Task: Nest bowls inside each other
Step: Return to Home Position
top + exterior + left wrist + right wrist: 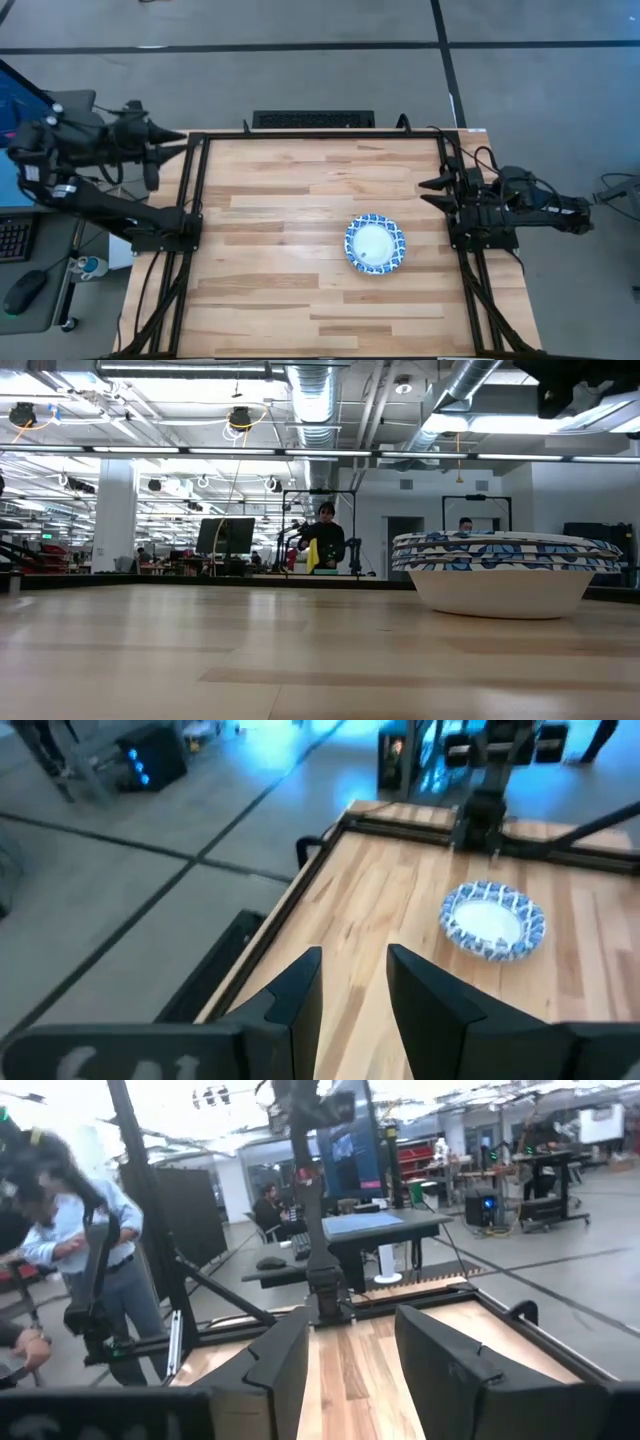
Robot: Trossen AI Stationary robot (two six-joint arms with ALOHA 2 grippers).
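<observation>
The bowls (376, 244) stand as one nested stack on the wooden table, right of its middle, resting on the bottom bowl's base. From above, only the top bowl's white centre and blue patterned rim show. The low view shows the stack (505, 565) from the side, with several rims one above another. The left wrist view has it (493, 920) far off. My left gripper (180, 143) (355, 985) hovers open over the table's far left corner. My right gripper (428, 192) (350, 1360) is open at the right edge, level with the table's middle. Neither touches the bowls.
Black frame rails (196, 180) run along the table's left, far and right sides. A keyboard (313, 119) lies on the floor beyond the far edge. People (70, 1230) stand and sit in the room behind. Bare wood (270, 250) lies left of the stack.
</observation>
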